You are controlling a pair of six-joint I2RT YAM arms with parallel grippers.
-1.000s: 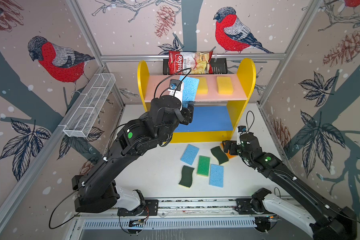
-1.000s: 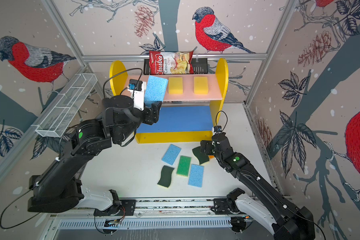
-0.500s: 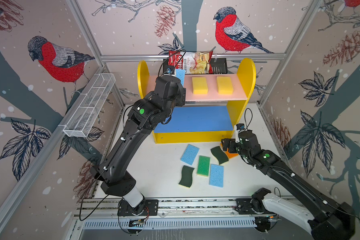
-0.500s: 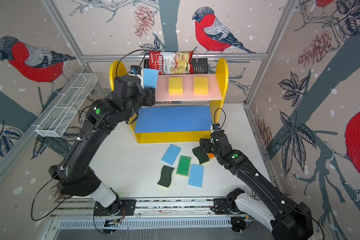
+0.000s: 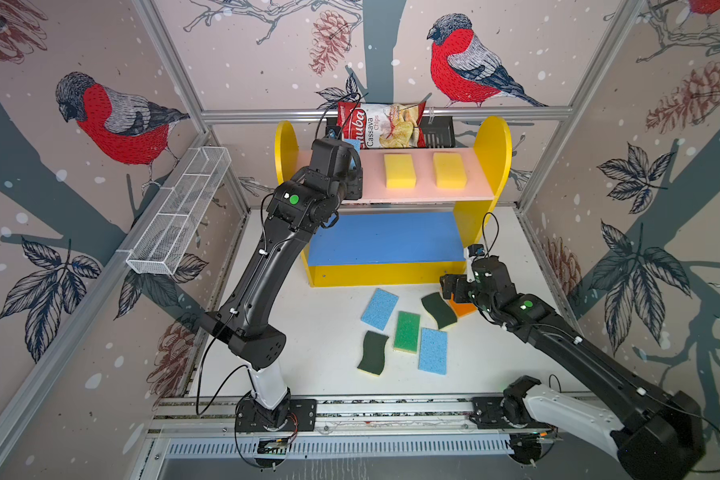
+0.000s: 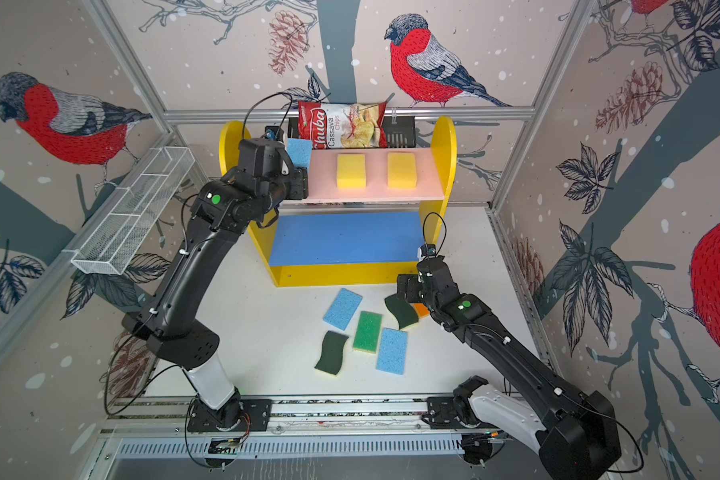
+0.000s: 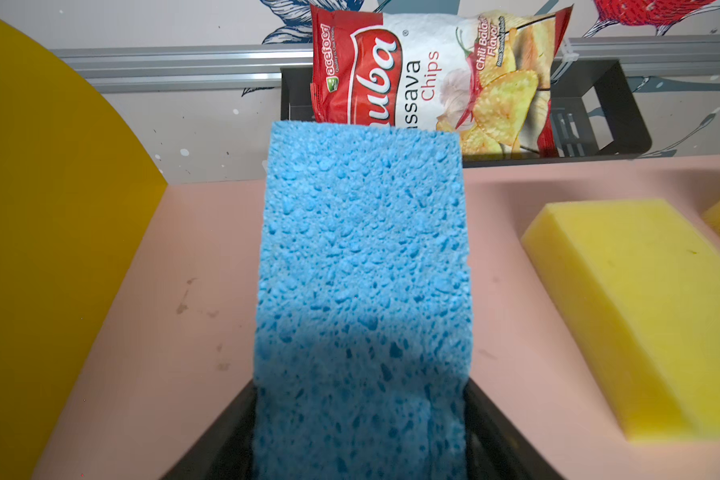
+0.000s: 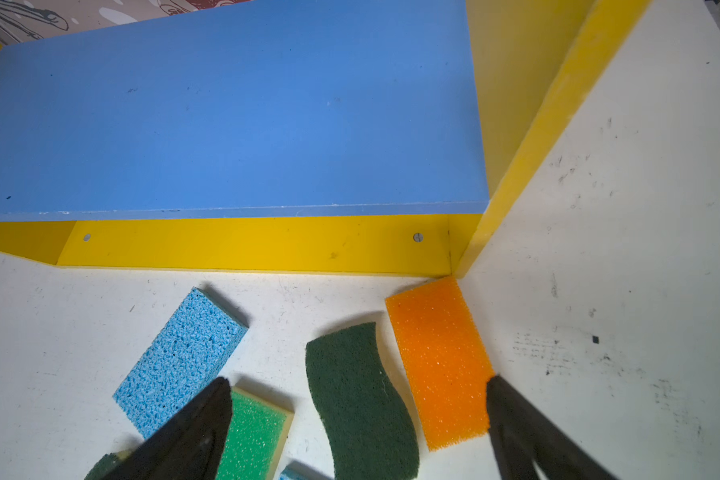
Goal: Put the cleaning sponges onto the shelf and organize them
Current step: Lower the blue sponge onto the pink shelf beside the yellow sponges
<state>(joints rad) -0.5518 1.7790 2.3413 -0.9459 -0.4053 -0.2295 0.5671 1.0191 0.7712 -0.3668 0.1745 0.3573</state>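
In both top views the left claw (image 6: 297, 168) was up at the shelf (image 6: 443, 166), pinching a light blue sponge (image 6: 300, 150) by its near end, so that it reached ahead of the claw over the pink top board (image 6: 375, 193). A yellow sponge (image 6: 351, 171) lay on that board near the claw, and a second yellow sponge (image 6: 401, 170) lay beyond it. The right claw (image 5: 447, 287) hung low over the table (image 5: 321, 332) by the shelf's front corner, jaws spread and empty. An orange sponge (image 5: 464, 308) lay partly under it, with a wavy dark-green sponge (image 5: 439, 309) just beside. Farther off lay a second blue sponge (image 5: 379, 308), a bright green sponge (image 5: 406, 331), a third blue sponge (image 5: 433, 351) and a second wavy sponge (image 5: 373, 352).

In the left wrist view both fingers (image 7: 500, 440) pressed the held sponge's sides. Beyond its far edge stood a chips bag (image 7: 412, 70) in a black rack (image 7: 578, 160). Whether the sponge touched the board could not be told.

In the right wrist view the fingers (image 8: 192, 436) stood wide apart, gripping nothing. Ahead between them the wavy and orange sponges lay side by side, the orange one's far corner reaching the shelf's yellow base, with the blue middle board (image 8: 233, 108) beyond
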